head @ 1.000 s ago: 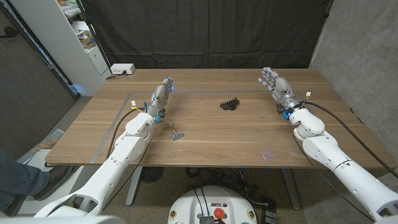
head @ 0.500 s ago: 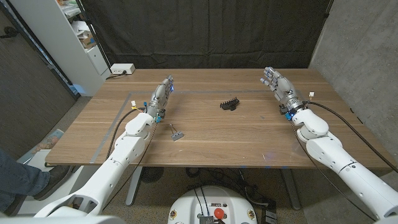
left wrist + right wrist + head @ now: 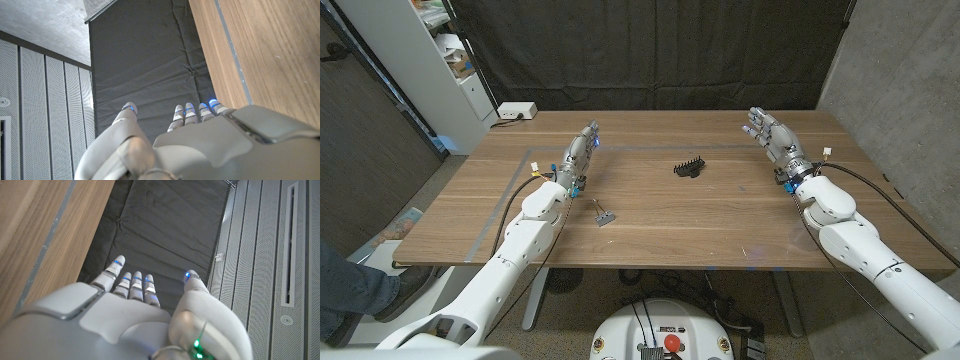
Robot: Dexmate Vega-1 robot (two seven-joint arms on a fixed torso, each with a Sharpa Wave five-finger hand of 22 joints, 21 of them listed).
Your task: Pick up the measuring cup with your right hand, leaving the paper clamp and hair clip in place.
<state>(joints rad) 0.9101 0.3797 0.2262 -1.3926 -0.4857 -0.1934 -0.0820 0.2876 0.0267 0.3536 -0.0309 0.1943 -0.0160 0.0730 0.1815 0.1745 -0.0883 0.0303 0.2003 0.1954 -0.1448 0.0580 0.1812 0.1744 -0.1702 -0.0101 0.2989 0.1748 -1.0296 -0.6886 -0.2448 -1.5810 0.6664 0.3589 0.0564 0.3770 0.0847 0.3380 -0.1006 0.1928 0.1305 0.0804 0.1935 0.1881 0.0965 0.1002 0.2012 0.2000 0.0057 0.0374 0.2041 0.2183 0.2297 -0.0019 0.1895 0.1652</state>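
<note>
A black toothed hair clip (image 3: 689, 167) lies near the middle of the wooden table (image 3: 720, 225). A small grey metal paper clamp (image 3: 603, 214) lies nearer the front, left of centre. My right hand (image 3: 770, 135) stands at the far right of the table with its fingers apart and nothing in them, well to the right of the hair clip. My left hand (image 3: 578, 155) is at the far left, fingers stretched out and empty, behind the clamp. The wrist views show the palms of the left hand (image 3: 200, 145) and right hand (image 3: 130, 320) against the dark curtain.
A thin taped outline (image 3: 530, 152) runs across the table's left and back. A white box with a cable (image 3: 515, 111) sits at the back left corner. A shelf unit (image 3: 440, 60) stands to the left, and a person's leg (image 3: 345, 285) is at the picture's lower left.
My right hand and forearm have drifted slightly to the right, away from the hair clip. The left hand, hair clip and clamp have not moved.
</note>
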